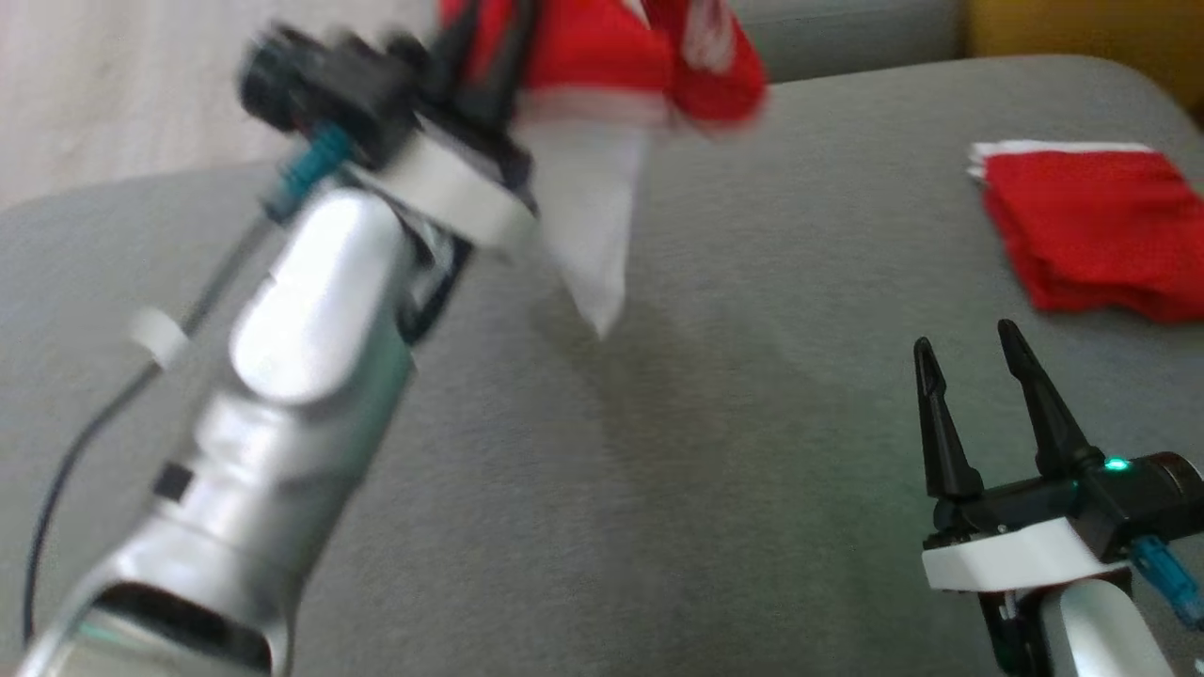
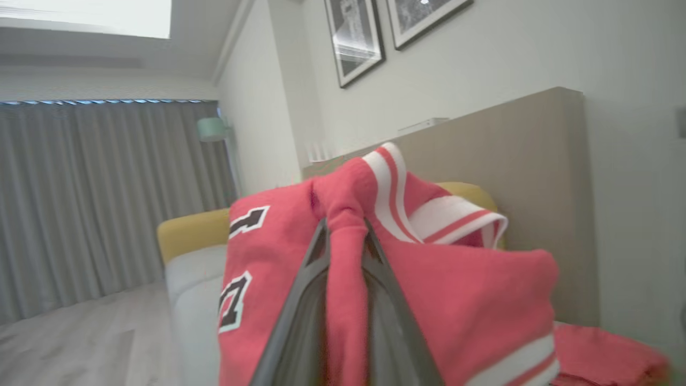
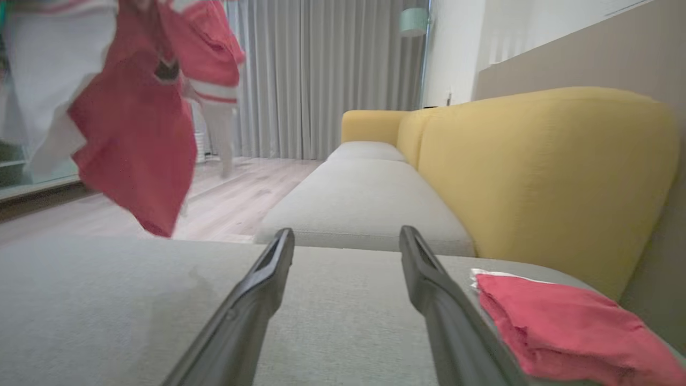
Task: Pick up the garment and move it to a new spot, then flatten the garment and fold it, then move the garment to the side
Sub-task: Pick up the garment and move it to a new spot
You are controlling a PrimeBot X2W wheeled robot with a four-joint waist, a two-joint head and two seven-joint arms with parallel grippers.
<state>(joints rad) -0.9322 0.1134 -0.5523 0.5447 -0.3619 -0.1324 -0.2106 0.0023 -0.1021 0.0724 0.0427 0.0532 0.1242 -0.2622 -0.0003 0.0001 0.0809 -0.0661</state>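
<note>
The left gripper (image 2: 345, 228), nearly shut, pinches one bunched fold of the garment (image 1: 602, 56), which hangs over the cushion (image 1: 658, 489) at the head view's top centre. So narrow a pinch could let it slip in transit or land crumpled; the right gripper (image 1: 967, 343), lower right, stands wide and empty.

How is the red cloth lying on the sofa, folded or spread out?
Folded. The red cloth is a neat rectangle with stacked layers showing at its edge, lying on the grey cushion.
</note>
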